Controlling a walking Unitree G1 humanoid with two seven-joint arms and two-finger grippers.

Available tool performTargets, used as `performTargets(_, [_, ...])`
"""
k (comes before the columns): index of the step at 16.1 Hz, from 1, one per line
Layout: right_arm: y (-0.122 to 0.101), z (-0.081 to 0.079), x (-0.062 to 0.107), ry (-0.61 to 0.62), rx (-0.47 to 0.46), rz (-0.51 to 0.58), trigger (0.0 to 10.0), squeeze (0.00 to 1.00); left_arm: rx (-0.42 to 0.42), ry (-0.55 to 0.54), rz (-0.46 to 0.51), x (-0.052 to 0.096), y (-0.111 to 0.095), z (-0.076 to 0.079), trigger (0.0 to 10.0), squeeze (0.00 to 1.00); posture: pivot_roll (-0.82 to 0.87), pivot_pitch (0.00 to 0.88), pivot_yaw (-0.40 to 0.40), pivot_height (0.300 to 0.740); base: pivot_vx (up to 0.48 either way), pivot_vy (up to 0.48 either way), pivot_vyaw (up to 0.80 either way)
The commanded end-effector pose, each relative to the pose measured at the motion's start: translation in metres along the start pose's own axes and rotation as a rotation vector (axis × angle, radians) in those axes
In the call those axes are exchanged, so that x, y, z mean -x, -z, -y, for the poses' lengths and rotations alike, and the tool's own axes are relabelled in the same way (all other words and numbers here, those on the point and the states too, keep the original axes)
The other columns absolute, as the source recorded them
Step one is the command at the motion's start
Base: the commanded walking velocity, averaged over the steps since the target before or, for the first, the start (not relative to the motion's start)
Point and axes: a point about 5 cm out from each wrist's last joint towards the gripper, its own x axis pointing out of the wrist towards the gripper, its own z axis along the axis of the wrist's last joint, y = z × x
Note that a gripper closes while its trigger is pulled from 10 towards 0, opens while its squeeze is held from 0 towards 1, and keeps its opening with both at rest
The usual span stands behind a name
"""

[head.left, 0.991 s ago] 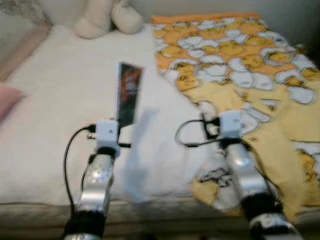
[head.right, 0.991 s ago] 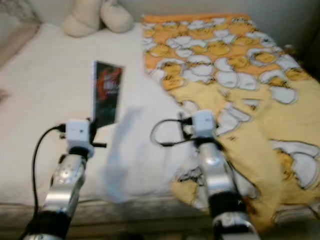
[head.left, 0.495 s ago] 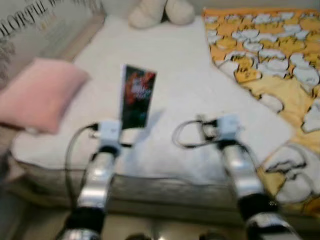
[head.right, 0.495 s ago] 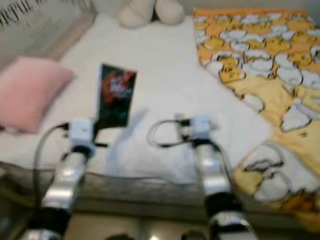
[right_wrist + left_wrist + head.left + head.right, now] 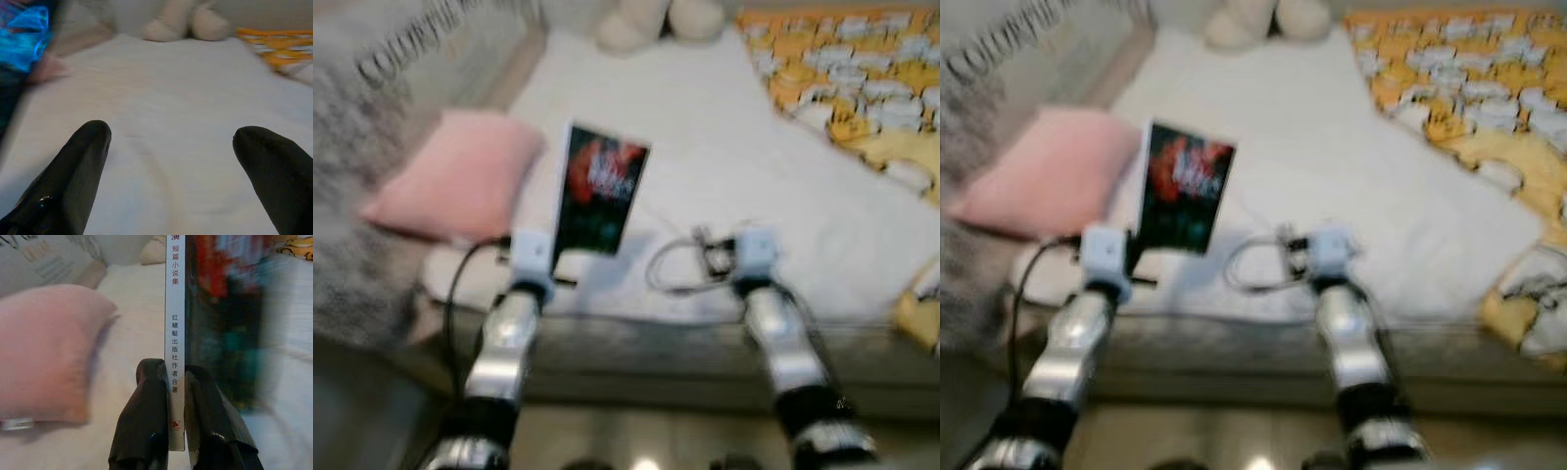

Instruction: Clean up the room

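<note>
My left fingers (image 5: 177,396) are clamped tight on the book (image 5: 599,189) at its lower spine end, so it stands upright w/ long axis running straight up from my grip, dark cover facing me. It's raised above the near edge of the bed (image 5: 724,127), just beside the pink pillow (image 5: 460,174) on my left. Right fingers (image 5: 171,161) spread wide, nothing in them, hovering over the white sheet nearby. Judging from this, left arm alone carries the book; I still need somewhere to put it. Plush toy (image 5: 1263,18) sits far off at the head end, yellow blanket (image 5: 842,73) to the right.
</note>
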Motion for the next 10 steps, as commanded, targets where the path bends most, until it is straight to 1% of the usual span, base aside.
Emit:
performTargets(1, [0.0009, 0.0088, 0.004, 0.019, 0.001, 0.01, 10.0, 0.0, 0.003, 0.011, 0.061, -0.001, -0.0105, 0.003, 10.0, 0.0, -0.14, 0.0, 0.145, 0.74, 0.0, 0.48, 0.0])
performTargets(3, [0.0043, 0.0064, 0.0062, 0.014, -0.007, 0.0, 10.0, 0.0, -0.011, 0.012, 0.06, -0.0002, -0.0101, 0.0058, 10.0, 0.0, -0.14, 0.0, 0.147, 0.74, 0.0, 0.0, 0.0])
performTargets(4, [0.0046, 0.0057, 0.0065, 0.01, -0.006, 0.001, 10.0, 0.0, 0.022, 0.031, 0.097, 0.0006, -0.0151, 0.0071, 10.0, 0.0, -0.14, 0.0, 0.146, 0.74, 0.244, 0.0, 0.0])
performTargets(5, [0.0043, 0.0055, 0.0064, 0.004, -0.004, 0.002, 10.0, 0.0, 0.041, 0.048, 0.105, 0.0008, -0.0163, 0.0079, 10.0, 0.0, -0.14, 0.0, 0.144, 0.74, 0.465, 0.0, 0.0])
performTargets(10, [0.0009, 0.0062, 0.0028, -0.008, 0.008, 0.01, 10.0, 0.0, 0.032, 0.074, 0.106, 0.0, -0.0169, 0.0118, 10.0, 0.0, -0.14, 0.0, 0.141, 0.74, 0.461, 0.0, 0.0])
